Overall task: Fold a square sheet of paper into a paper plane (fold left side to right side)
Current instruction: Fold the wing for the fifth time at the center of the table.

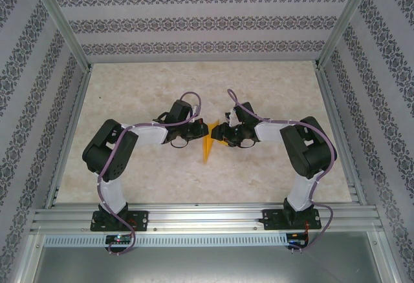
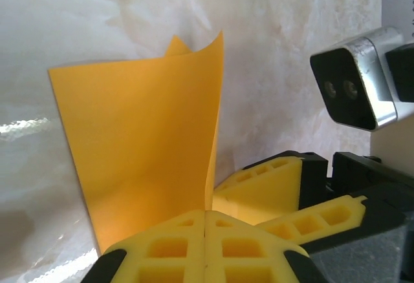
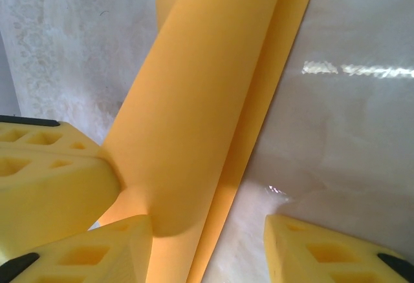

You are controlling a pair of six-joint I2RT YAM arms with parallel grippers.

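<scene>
The square sheet of paper (image 1: pixel 207 146) is bright orange and stands partly lifted off the table between the two arms, bent over on itself. In the left wrist view the sheet (image 2: pixel 142 141) rises upright, with its right edge running down into the seam of my left gripper (image 2: pixel 207 213), which is shut on it. The right wrist view has the paper (image 3: pixel 200 102) curling in a soft roll over its lower layer. My right gripper (image 3: pixel 204 226) is open, one finger (image 3: pixel 97 254) against the paper, the other (image 3: pixel 336 251) apart over bare table. Both grippers, left (image 1: pixel 197 130) and right (image 1: pixel 221 133), meet mid-table.
The marble-patterned table top (image 1: pixel 272 89) stretches round the arms. Patterned walls (image 1: pixel 200 21) and aluminium frame rails (image 1: pixel 200 217) close it in. The right arm's wrist camera (image 2: pixel 356 84) and yellow fingers (image 2: pixel 272 186) sit close beside my left gripper.
</scene>
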